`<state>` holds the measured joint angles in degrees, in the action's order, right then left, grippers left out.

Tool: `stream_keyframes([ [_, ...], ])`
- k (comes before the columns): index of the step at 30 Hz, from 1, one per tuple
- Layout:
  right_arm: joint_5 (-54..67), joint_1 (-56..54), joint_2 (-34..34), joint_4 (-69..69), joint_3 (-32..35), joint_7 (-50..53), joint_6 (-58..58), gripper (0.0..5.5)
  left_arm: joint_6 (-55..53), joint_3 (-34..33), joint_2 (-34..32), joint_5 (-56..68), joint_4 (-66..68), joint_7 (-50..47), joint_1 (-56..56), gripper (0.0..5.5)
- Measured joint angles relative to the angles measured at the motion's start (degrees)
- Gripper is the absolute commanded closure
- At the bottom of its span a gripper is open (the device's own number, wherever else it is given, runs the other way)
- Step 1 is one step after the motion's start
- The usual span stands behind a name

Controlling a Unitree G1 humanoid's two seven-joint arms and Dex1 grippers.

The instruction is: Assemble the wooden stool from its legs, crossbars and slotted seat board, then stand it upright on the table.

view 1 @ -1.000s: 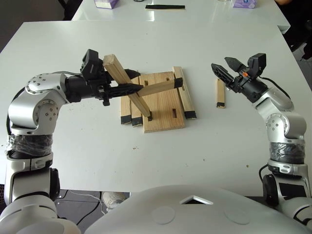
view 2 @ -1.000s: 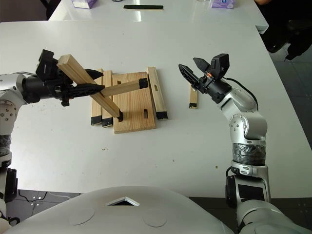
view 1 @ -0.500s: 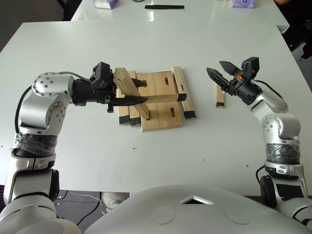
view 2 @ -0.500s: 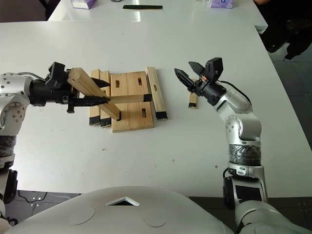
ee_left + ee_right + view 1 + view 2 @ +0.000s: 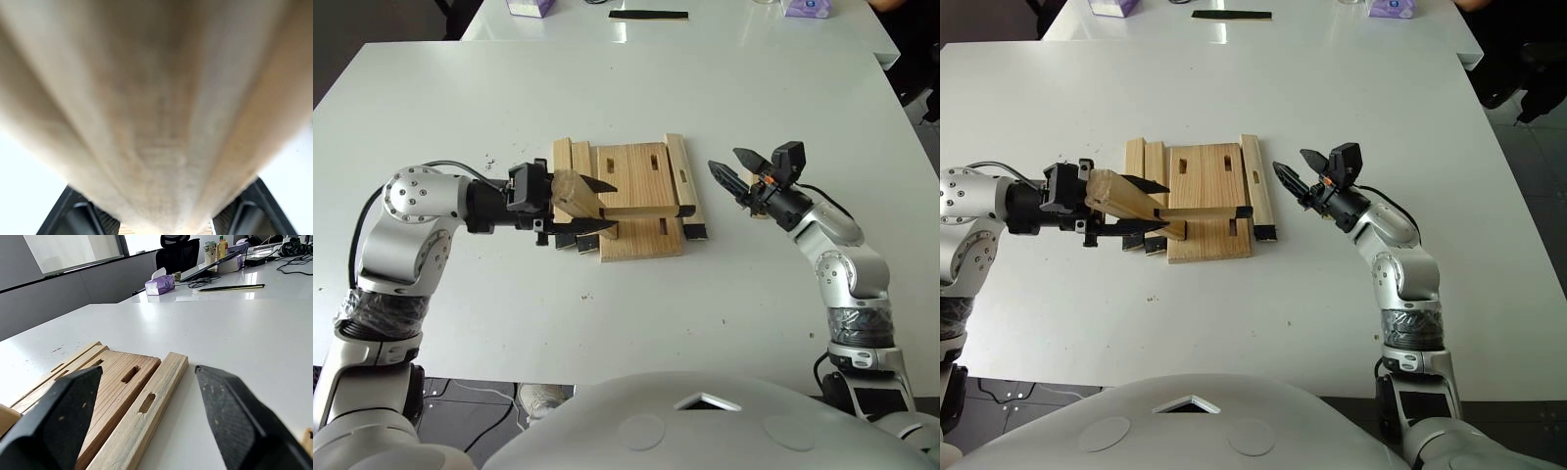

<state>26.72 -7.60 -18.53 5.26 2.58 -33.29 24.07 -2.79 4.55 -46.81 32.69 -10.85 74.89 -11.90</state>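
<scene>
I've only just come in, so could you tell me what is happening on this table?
The robot is part-way through building the stool. Its left gripper is shut on a leg with a crossbar attached, the leg's lower end at the near left corner of the slotted seat board, flat on the table; whether it sits in a slot is unclear. The right gripper hangs open and empty to the board's right. Other wooden pieces lie along both sides of the board.

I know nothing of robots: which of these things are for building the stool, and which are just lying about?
For the stool: slotted seat board; loose legs beside it; the leg held in the left fingers, with its crossbar.
Lying about: purple boxes and black strip on the far table.
</scene>
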Motion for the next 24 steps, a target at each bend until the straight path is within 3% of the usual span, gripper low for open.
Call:
stream_keyframes([
  [24,-2.05,0.69,3.13,-0.19,-0.63,2.62,-0.97,1.98,1.38,6.64,0.15,1.21,11.87,7.15,-11.31,3.45],
])
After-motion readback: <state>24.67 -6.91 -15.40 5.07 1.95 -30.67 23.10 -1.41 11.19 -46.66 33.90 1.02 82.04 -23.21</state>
